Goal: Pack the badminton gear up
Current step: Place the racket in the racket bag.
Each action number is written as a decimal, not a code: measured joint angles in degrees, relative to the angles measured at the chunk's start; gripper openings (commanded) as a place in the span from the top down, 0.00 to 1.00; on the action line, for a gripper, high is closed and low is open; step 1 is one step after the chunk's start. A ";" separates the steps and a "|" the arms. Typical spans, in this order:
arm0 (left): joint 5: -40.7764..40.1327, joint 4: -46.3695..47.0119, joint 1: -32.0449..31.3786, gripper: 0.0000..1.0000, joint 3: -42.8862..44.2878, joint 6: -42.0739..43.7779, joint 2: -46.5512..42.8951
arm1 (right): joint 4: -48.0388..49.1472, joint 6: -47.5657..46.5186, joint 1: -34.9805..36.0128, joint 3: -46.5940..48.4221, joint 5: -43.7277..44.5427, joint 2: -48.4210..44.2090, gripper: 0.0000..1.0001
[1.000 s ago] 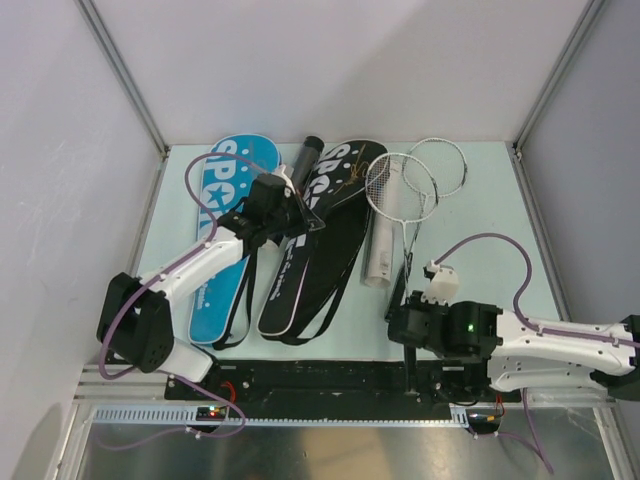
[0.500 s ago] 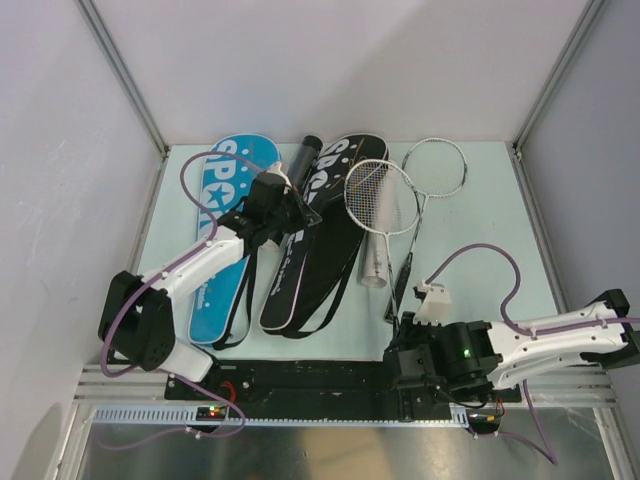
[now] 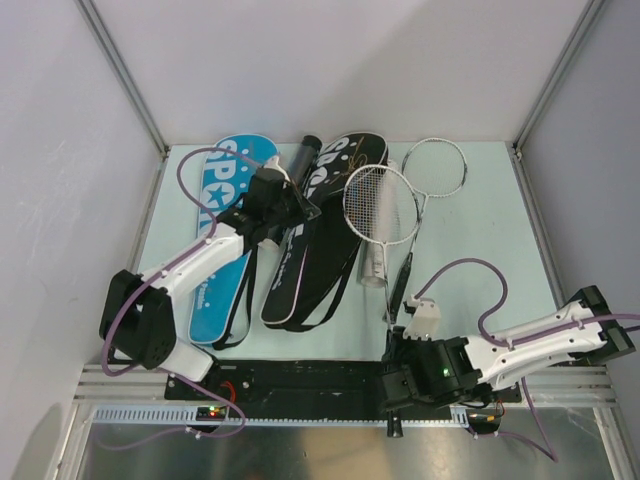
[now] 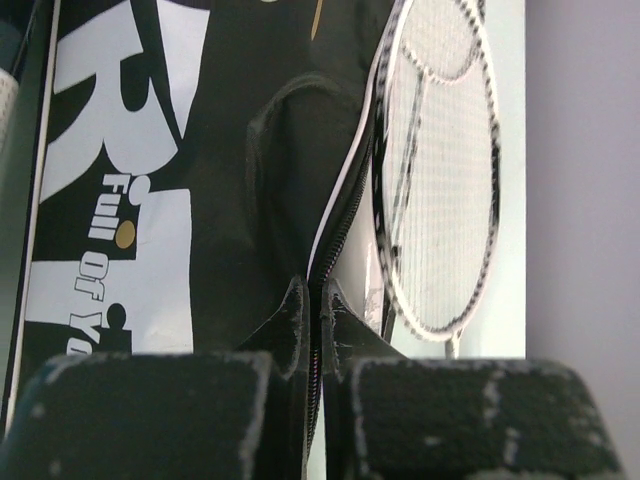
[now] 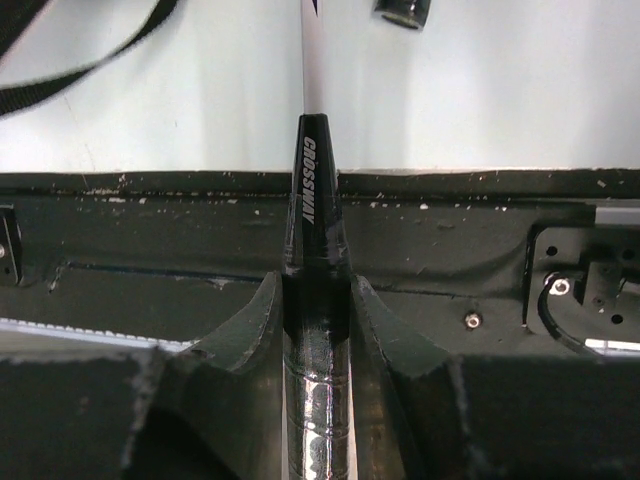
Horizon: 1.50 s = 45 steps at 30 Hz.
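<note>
While the left gripper (image 4: 318, 305) pinches the zipper edge of the black fabric "SPORT" cover (image 3: 315, 250), the right gripper (image 5: 317, 300) clamps the silver thin-framed racket (image 3: 381, 204) by its handle, head beside the cover; misaligned, the frame could snag that edge.

Your top cam looks down from above-behind — whole table (image 3: 480, 200). L wrist cam, close behind left fingers (image 4: 150, 410), faces black cover (image 4: 220, 150) & racket head (image 4: 440, 180) beyond; top shares both. R wrist cam — tight on racket handle (image 5: 318, 230) btwn right fingers (image 5: 250, 335).
</note>
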 measured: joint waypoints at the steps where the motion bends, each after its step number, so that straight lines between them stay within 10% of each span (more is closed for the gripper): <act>1: -0.04 -0.07 0.17 1.00 0.70 0.02 0.26 | 0.00 0.70 0.61 0.00 -0.26 0.02 1.00; 22: 4.04 4.48 1.73 1.00 -0.11 -0.22 1.18 | 1.11 -7.15 -2.93 5.68 5.11 7.13 1.00; 33: 9.53 8.13 0.15 1.00 -8.79 -3.67 -3.82 | 31.89 -43.91 -29.70 6.71 8.81 13.88 1.00; 45: 10.34 18.32 1.44 1.00 -17.22 -14.64 -6.78 | 58.01 -54.99 -37.38 6.71 7.43 27.36 1.00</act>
